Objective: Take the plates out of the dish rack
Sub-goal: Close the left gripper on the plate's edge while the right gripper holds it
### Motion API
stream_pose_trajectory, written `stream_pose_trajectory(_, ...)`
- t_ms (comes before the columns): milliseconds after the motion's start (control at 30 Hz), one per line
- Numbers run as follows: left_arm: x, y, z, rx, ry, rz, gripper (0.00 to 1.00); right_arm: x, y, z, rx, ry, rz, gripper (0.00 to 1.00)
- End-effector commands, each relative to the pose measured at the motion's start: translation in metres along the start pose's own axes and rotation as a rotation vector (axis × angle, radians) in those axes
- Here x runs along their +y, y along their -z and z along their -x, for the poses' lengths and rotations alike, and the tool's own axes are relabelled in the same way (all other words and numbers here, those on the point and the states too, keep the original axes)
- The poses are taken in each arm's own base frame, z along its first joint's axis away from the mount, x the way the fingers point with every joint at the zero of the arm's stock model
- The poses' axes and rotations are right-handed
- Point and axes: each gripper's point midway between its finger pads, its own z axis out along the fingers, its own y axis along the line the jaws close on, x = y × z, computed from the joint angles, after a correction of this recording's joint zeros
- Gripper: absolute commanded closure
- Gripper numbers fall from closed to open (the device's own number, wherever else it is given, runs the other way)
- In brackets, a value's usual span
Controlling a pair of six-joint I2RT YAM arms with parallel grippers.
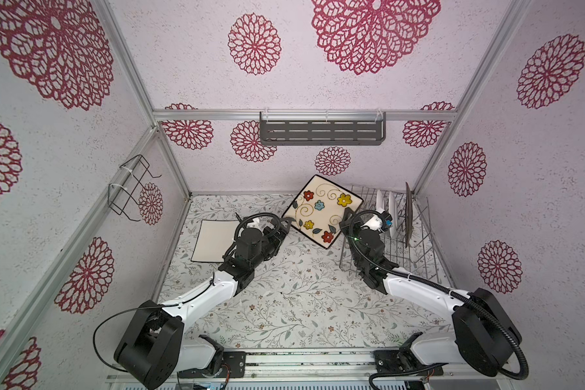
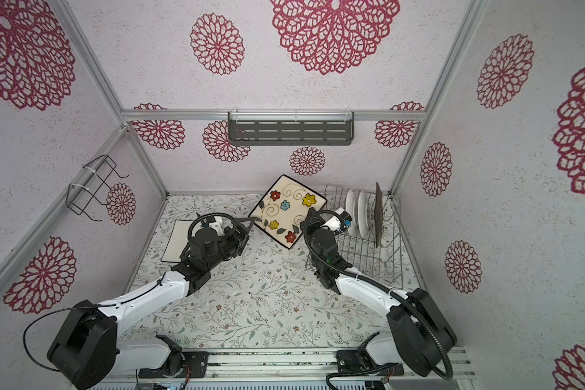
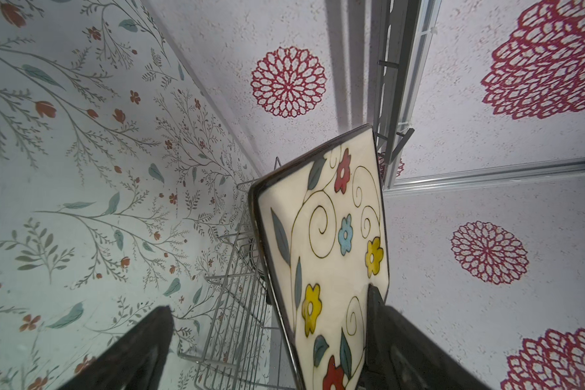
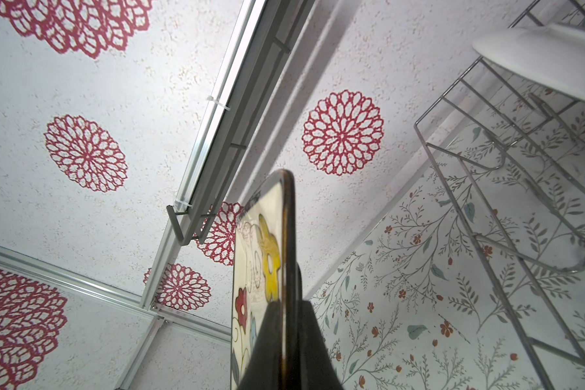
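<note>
The cream square flowered plate (image 1: 321,211) looks like glazed, glossy ceramic with a dark rim. The silver wire dish rack (image 1: 419,260) is shiny bare metal. The floral-printed surface (image 1: 301,304) is matt, and the flower-patterned walls (image 1: 183,67) are rough-textured.

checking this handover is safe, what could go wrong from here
The right gripper pinches the flowered square plate by one edge only, so it might pivot or slip. The left gripper is open around another edge; releasing before it closes would likely drop the plate. Its corner could bump the dish rack.

Dish rack (image 2: 379,266): near half is left open; far half is blocked by 3 upright plates (image 2: 362,211), left side by flowered plate (image 2: 286,211).
</note>
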Motion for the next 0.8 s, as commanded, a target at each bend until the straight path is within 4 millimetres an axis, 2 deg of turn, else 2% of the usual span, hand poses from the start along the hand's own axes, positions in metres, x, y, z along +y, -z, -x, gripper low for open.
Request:
stream_pose_trajectory(0, -0.035, -0.005, -0.004, 0.023, 0.002, -0.122, 0.05, 0.083, 0.015, 0.054, -0.144, -0.297, 0.277, 1.00)
stream_pose_trajectory(133, -0.044, -0.010, -0.008, 0.043, -0.015, -0.138, 0.05, 0.084, 0.015, 0.050, -0.139, -0.323, 0.289, 1.00)
stream_pose_trajectory(233, -0.043, -0.014, -0.008, 0.040, -0.009, -0.143, 0.07, 0.087, 0.014, 0.046, -0.130, -0.349, 0.298, 1.00)
stream_pose_trajectory(400, -0.044, -0.021, -0.004, 0.012, 0.023, -0.185, 0.18, 0.089, 0.016, 0.041, -0.135, -0.372, 0.310, 1.00)
stream_pose_trajectory(767, -0.045, -0.030, -0.014, 0.037, 0.035, -0.208, 0.38, 0.091, 0.021, 0.043, -0.155, -0.400, 0.316, 1.00)
